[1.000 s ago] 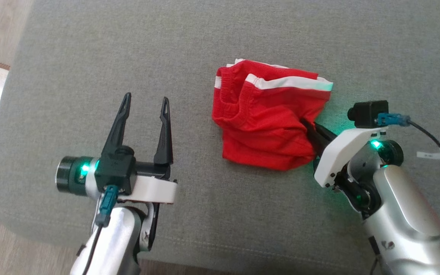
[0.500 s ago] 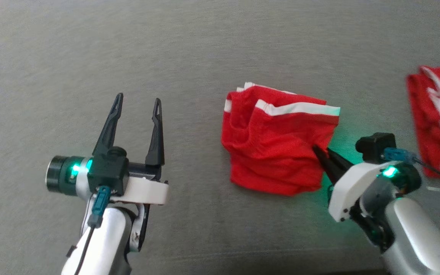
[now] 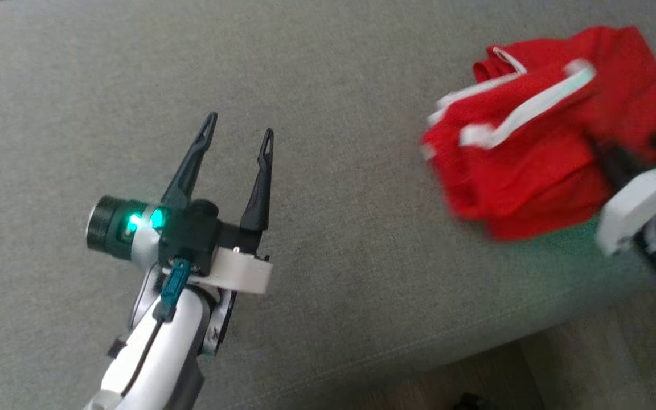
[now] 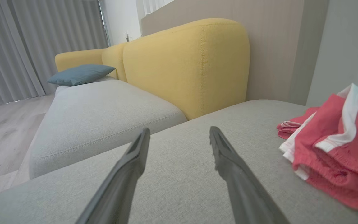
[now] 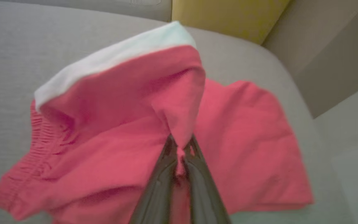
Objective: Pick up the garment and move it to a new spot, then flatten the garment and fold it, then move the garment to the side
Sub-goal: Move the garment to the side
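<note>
The garment [image 3: 533,171] is a red pair of shorts with white bands, bunched at the right side of the grey cushion [image 3: 328,68]. My right gripper [image 3: 607,154], blurred at the right edge, is shut on a pinch of its red cloth. In the right wrist view the gripper [image 5: 179,140] holds a fold of the garment [image 5: 120,109] raised, the white band on top. My left gripper [image 3: 240,125] stands open above bare cushion, well to the left of the garment. The left wrist view shows that gripper [image 4: 179,130] open with nothing in it, and the garment [image 4: 331,155] to its right.
More red cloth [image 5: 253,140] lies flat under and behind the raised fold; I cannot tell if it is a separate piece. A yellow sofa back [image 4: 185,62] and a blue pillow [image 4: 79,74] stand beyond. The cushion's front edge drops to wooden floor [image 3: 590,364].
The head camera has swung, shifting the whole picture. My right gripper has carried the garment up and right, onto the other red cloth. The left gripper stays open.
</note>
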### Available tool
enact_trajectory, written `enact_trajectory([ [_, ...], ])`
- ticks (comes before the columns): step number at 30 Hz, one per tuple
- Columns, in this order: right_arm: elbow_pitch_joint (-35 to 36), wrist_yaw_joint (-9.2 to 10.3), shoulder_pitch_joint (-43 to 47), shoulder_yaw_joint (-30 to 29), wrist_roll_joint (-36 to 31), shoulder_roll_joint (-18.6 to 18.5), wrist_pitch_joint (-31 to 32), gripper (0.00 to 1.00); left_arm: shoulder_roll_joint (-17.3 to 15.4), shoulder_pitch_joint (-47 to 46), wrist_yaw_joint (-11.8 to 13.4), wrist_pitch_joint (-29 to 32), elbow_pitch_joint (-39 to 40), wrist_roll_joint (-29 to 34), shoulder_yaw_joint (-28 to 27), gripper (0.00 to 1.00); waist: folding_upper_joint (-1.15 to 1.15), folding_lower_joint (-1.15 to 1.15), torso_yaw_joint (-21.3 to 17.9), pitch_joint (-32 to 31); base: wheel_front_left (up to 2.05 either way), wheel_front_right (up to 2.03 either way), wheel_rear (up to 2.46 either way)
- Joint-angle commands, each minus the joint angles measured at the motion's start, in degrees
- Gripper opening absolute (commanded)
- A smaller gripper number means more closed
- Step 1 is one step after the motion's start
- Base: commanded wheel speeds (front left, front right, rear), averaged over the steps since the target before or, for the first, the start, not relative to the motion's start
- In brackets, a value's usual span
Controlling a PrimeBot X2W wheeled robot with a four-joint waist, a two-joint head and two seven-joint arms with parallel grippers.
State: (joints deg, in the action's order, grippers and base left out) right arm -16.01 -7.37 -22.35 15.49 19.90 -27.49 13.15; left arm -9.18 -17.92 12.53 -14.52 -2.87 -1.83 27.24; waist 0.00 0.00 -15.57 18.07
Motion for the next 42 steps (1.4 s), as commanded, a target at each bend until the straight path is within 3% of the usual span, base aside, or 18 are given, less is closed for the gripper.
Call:
enact_trajectory([
  [1,0.2,-0.12,-3.2,-1.4,-1.1,-3.6,-1.9,0.0,-1.0,-2.4,-0.3,0.5,1.8,1.0,-1.3,1.0,0.0,0.0,-0.8,2.2,0.0,0.0,0.0],
  [8,-5.8,-0.12,-7.9,-6.5,-2.8,-7.0,-3.5,0.0,-0.6,-5.4,-1.3,0.7,1.9,2.0,0.4,1.0,0.0,0.0,-0.2,5.3,0.0,0.0,0.0],
  [25,-20.3,-0.12,-14.9,-17.7,-6.6,-6.0,-10.9,0.0,1.4,-15.1,-3.9,0.1,0.3,4.2,4.5,1.0,0.0,0.0,3.1,12.5,0.0,0.0,0.0],
  [26,-21.0,-0.12,-15.0,-18.2,-6.9,-5.8,-11.3,0.25,1.4,-15.3,-3.9,0.1,0.1,4.1,4.6,1.0,0.0,0.0,3.1,12.6,0.0,0.0,0.0],
  [27,-21.7,-0.12,-15.1,-18.8,-7.3,-5.6,-12.1,0.58,1.4,-15.4,-4.0,0.0,0.0,4.1,4.7,1.0,0.0,0.0,3.1,12.6,0.0,0.0,0.0],
  [28,-22.3,-0.12,-15.2,-19.4,-7.8,-5.3,-12.9,1.0,1.4,-15.5,-4.0,0.0,-0.2,4.0,4.7,1.0,0.0,0.0,3.1,12.5,0.0,0.0,0.0],
  [35,-23.3,-0.12,-13.0,-21.9,-10.1,-2.7,-20.6,1.0,1.2,-13.5,-3.2,-0.3,-1.6,2.3,4.2,1.0,0.0,0.0,3.8,8.9,0.0,0.0,0.0],
  [42,-12.2,-0.12,-4.1,-22.3,-9.9,5.3,-26.7,1.0,0.5,-7.2,-0.6,-0.5,-2.0,-0.5,2.3,1.0,0.0,0.0,5.4,2.0,0.0,0.0,0.0],
])
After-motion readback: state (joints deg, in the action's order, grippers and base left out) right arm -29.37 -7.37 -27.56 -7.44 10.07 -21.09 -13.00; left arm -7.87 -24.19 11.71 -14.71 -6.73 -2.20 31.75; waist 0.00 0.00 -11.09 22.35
